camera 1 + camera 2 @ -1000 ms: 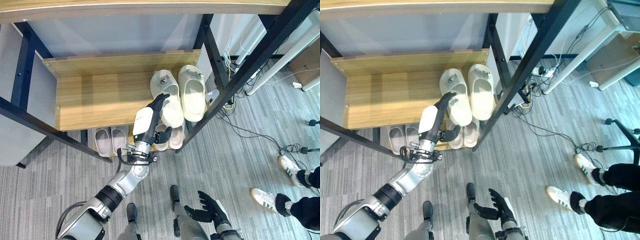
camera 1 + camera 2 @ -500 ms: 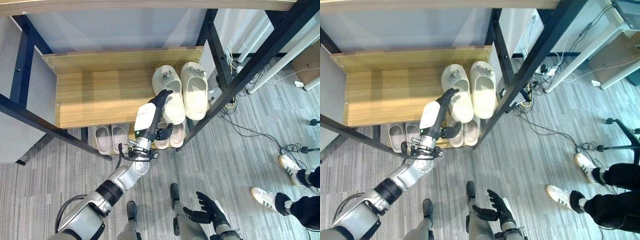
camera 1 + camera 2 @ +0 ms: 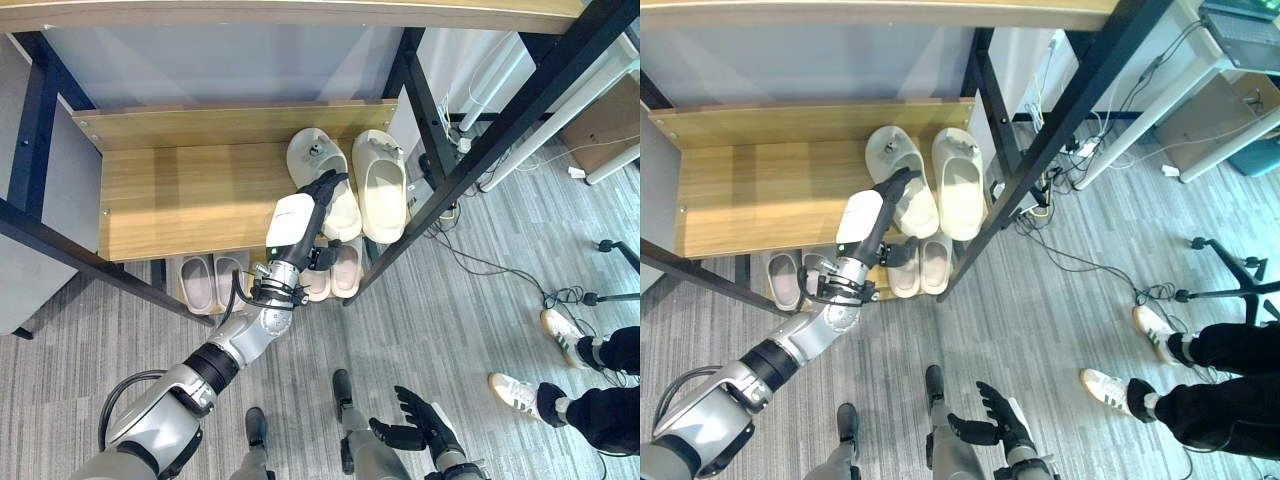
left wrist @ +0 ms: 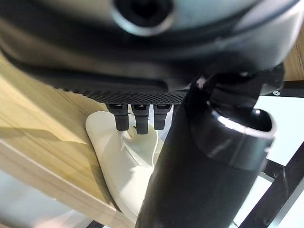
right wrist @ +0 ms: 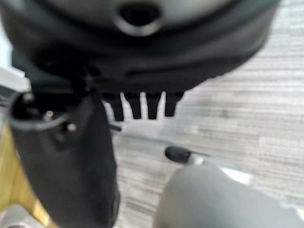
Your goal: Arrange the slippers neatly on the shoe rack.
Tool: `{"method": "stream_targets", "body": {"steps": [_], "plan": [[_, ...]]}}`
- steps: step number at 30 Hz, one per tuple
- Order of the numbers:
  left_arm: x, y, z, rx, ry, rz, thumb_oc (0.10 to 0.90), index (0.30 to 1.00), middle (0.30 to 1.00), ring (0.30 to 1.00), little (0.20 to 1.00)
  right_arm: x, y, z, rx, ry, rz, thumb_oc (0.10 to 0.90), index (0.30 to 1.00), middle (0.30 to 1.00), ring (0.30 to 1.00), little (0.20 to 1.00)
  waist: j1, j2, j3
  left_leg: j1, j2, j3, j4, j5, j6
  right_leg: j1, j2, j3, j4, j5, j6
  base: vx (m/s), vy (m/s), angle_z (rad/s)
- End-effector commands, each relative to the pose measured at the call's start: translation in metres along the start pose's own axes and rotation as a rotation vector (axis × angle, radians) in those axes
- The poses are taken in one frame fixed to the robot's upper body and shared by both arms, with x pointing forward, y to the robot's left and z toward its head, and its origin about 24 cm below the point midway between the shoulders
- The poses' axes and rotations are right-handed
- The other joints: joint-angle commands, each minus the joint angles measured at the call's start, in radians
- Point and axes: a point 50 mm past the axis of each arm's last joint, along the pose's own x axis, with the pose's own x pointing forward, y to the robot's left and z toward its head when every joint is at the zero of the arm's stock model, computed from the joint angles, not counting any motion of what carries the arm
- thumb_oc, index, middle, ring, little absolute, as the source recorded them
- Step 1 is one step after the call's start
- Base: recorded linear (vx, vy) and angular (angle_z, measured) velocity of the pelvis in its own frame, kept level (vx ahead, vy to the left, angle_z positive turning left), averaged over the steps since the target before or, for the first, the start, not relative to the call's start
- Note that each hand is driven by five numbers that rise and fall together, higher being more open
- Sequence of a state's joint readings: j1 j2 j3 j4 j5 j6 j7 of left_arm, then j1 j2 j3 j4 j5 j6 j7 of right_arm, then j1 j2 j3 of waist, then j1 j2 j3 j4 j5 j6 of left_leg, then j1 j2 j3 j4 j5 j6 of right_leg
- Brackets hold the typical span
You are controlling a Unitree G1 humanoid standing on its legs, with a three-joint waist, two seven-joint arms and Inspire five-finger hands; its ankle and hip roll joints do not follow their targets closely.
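Two cream slippers stand side by side on the wooden shelf of the shoe rack, at its right end. The left slipper is slightly angled; the right slipper lies straight beside it. My left hand reaches onto the shelf, open, with straight fingers lying on the left slipper's upper. In the left wrist view the fingertips rest against that cream slipper. My right hand hangs low over the floor, open with fingers spread.
On the rack's lower level sit a grey pair of slippers and a pinkish pair. A black frame post slants past the shelf's right end. A person's legs and white shoes stand on the grey floor at the right.
My left hand has reached a little further, its fingertips going from the left slipper's side onto its upper. The camera has shifted slightly. The right hand stays put.
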State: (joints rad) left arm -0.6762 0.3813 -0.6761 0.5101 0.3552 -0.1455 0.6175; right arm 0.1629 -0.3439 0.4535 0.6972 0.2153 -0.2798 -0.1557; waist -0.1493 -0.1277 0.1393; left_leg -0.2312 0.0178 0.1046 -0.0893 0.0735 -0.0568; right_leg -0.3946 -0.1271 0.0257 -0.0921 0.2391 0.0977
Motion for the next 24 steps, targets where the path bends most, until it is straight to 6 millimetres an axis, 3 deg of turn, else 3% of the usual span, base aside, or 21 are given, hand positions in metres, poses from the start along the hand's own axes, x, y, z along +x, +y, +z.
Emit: {"method": "stream_targets", "body": {"steps": [1, 13, 24], "plan": [[0.064, 0.025, 0.078, -0.049, -0.314, 0.107, 0.8, 0.9, 0.9, 0.9, 0.9, -0.005, -0.03, 0.013, -0.051, -0.099, -0.046, 0.8, 0.9, 0.9, 0.9, 0.9, -0.027, 0.072, 0.012, -0.044, 0.012, -0.016, 0.004, -0.022, 0.011, 0.055, 0.018, -0.055, 0.034, -0.152, 0.058, 0.0, 0.0, 0.0], [0.058, 0.036, 0.079, -0.101, -0.346, 0.107, 0.8, 0.9, 0.9, 0.9, 0.9, -0.006, -0.026, 0.009, -0.039, -0.08, -0.042, 0.8, 0.9, 0.9, 0.9, 0.9, -0.014, 0.075, 0.012, -0.025, 0.008, -0.019, 0.008, -0.028, 0.014, 0.073, 0.017, -0.053, 0.04, -0.159, 0.059, 0.0, 0.0, 0.0], [0.027, 0.039, 0.079, -0.313, -0.366, 0.027, 0.8, 0.9, 0.9, 0.9, 0.9, -0.006, -0.013, -0.004, 0.021, -0.003, -0.036, 0.8, 0.9, 0.9, 0.9, 0.9, 0.013, 0.077, -0.004, 0.035, -0.002, -0.027, 0.01, -0.04, 0.019, 0.14, 0.012, -0.072, 0.052, -0.178, 0.061, 0.0, 0.0, 0.0]]}}
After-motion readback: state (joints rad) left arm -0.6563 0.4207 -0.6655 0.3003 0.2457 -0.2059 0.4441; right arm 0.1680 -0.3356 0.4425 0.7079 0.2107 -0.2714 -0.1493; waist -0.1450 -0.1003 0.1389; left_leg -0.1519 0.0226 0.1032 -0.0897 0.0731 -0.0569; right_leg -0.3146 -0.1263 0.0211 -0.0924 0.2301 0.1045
